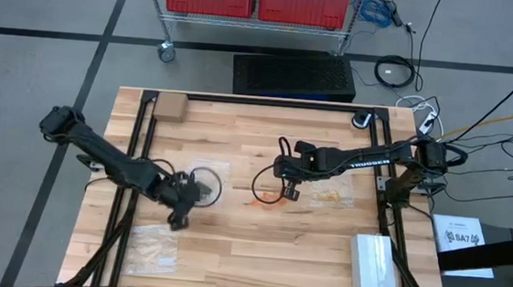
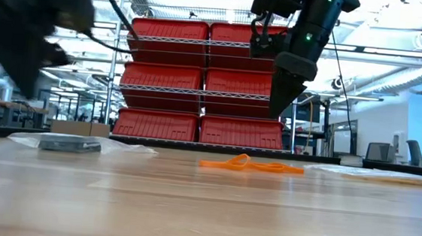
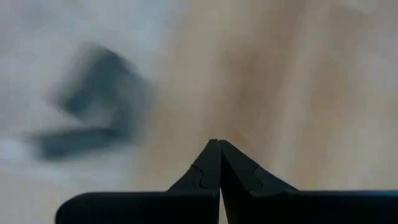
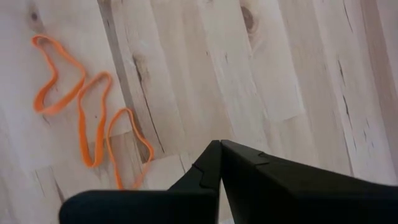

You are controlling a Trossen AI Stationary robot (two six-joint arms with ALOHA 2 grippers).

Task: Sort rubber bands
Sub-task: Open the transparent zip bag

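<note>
Three orange rubber bands [image 4: 87, 106] lie loose on the wooden table near its middle [image 1: 267, 199], seen flat in the low view [image 2: 249, 165]. My right gripper [image 4: 220, 144] hangs shut just above the table beside them [image 1: 287, 190] [image 2: 280, 101], with nothing between its fingers. Black rubber bands [image 3: 93, 118] lie in a clear bag [image 1: 206, 182] [image 2: 69, 143]. My left gripper [image 3: 219, 145] is shut and empty, above the table at the near side of that bag [image 1: 180, 215], blurred in the low view [image 2: 25, 81].
A clear bag with yellow-tan bands [image 1: 330, 197] lies right of the orange ones. Another clear bag [image 1: 152, 250] lies near the front left. A white box [image 1: 374, 261] stands at the front right, a cardboard box [image 1: 168, 107] at the back left. Red bins [image 2: 202, 83] fill a shelf beyond.
</note>
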